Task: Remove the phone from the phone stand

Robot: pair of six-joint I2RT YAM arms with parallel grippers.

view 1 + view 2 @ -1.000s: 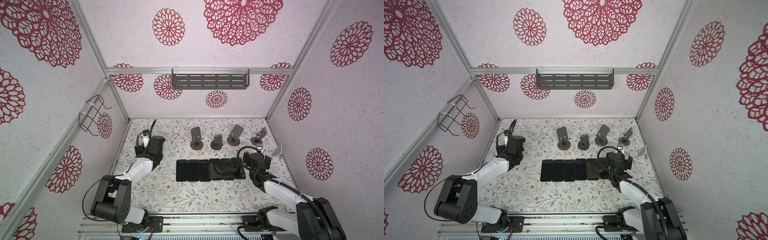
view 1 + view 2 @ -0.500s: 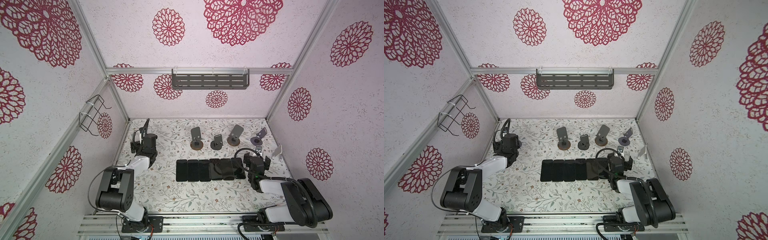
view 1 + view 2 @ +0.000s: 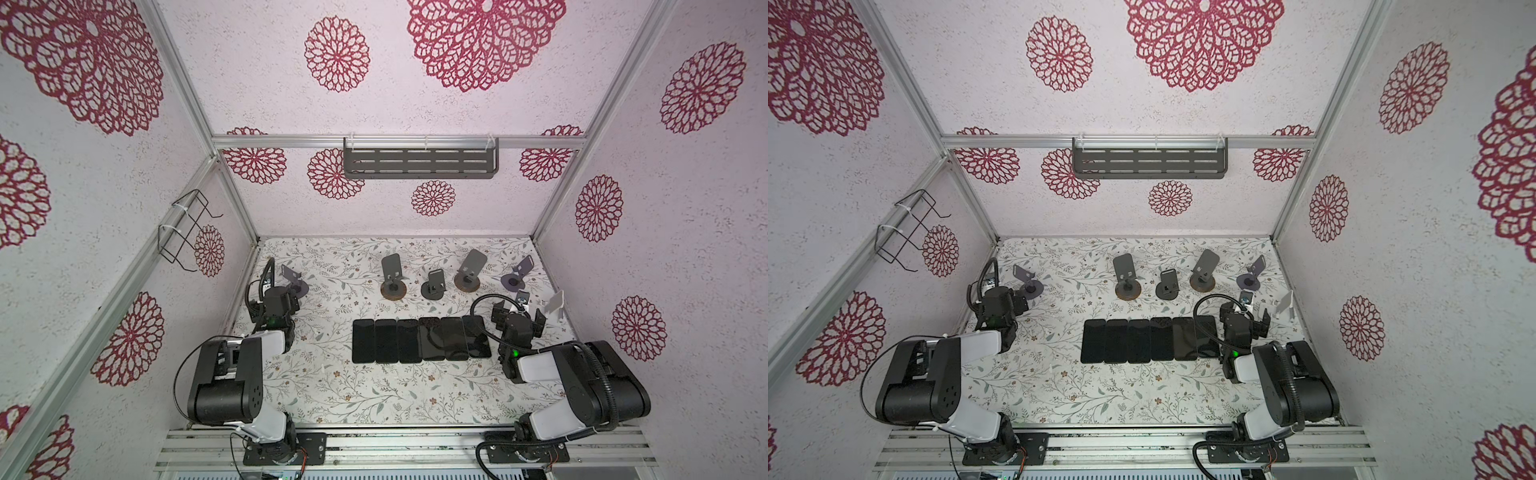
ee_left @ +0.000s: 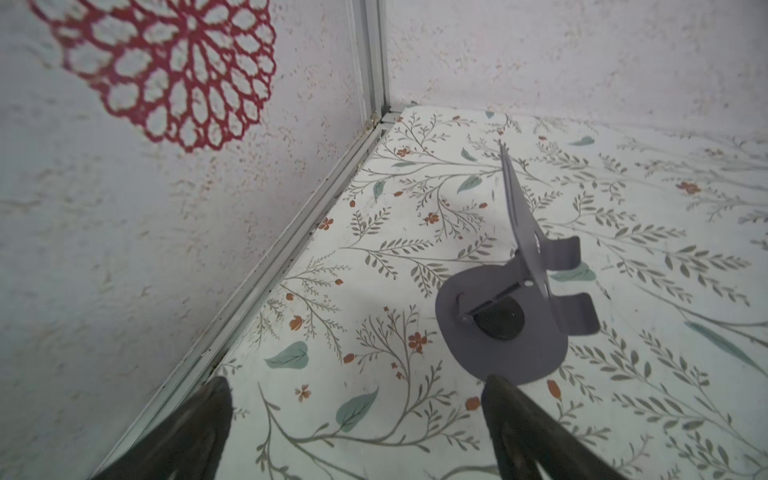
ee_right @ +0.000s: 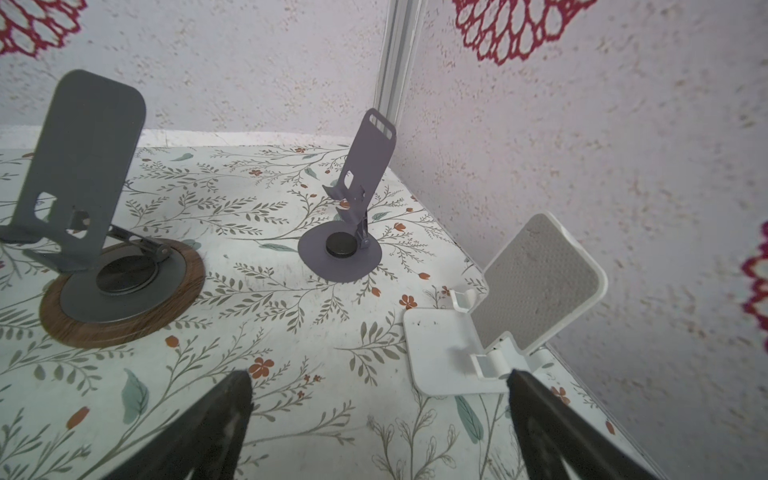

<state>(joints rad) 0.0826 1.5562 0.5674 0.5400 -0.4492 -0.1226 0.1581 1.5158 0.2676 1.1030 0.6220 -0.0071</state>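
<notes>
Looks done tbh. Seeing phones (image 3: 407, 340) flat mid-frame on bench (image 3: 332, 395), stands (image 3: 391, 268) bare. Left end effector (image 4: 357, 384), right end effector (image 5: 380, 376) released, empty. Just park slow, minding nearby stands.

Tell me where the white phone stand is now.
In both top views the white phone stand sits empty at the table's right edge, just beyond the open right pincer and right of the nearby purple stand.

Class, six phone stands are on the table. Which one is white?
The white stand, farthest right in both top views and the only one with a square base; the other five stands are grey, dark or purple on round bases.
</notes>
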